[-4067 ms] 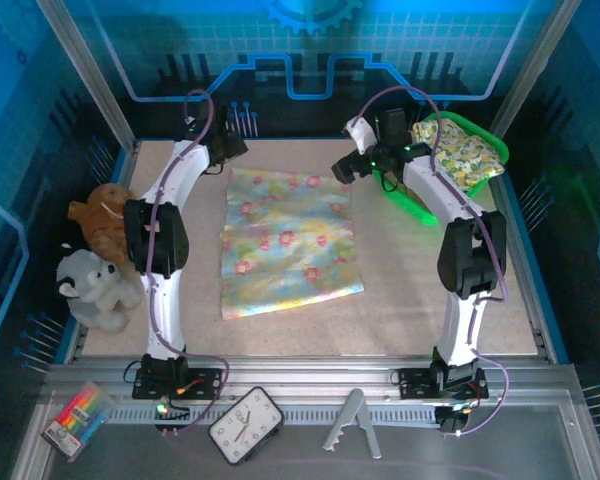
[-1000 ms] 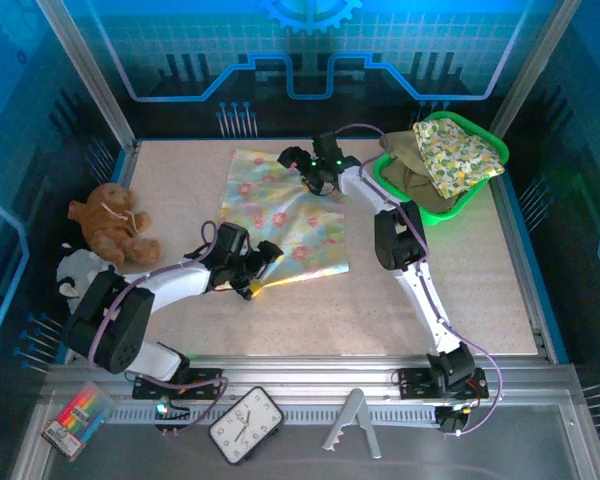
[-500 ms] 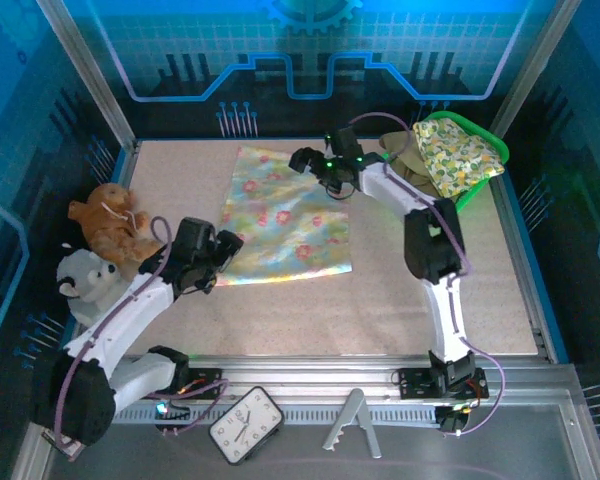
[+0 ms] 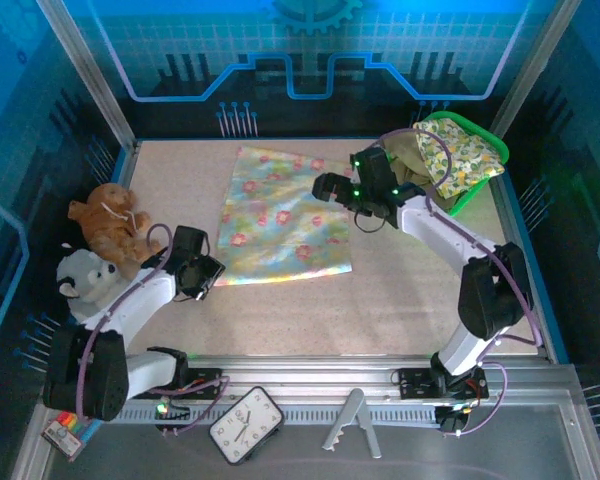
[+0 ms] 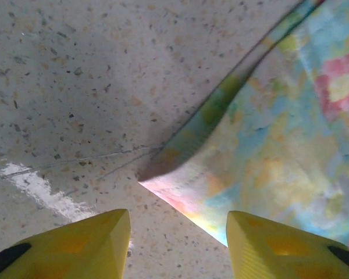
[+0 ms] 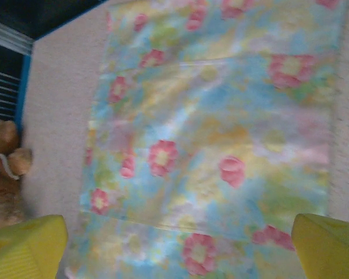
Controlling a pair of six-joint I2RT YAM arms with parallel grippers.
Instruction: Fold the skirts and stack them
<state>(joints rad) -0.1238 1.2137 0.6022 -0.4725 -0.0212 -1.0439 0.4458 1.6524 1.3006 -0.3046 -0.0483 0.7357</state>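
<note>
A pastel skirt with pink flowers lies flat in the middle of the table. My left gripper sits low just off its near-left corner. In the left wrist view the left gripper is open over bare table, with the skirt's corner a little ahead of the fingertips. My right gripper hovers open above the skirt's right edge. The right gripper looks down on the skirt from well above and holds nothing. A yellow-green floral skirt and an olive-khaki one lie in the basket.
The green basket stands at the back right. A brown plush toy and a grey one sit at the left edge beside my left arm. A clock and markers lie on the near ledge.
My left gripper drew back left off the skirt's near edge and its jaws narrowed. My right gripper moved right and nearer, off the skirt's far part. The skirt now lies shorter than four seconds ago.
</note>
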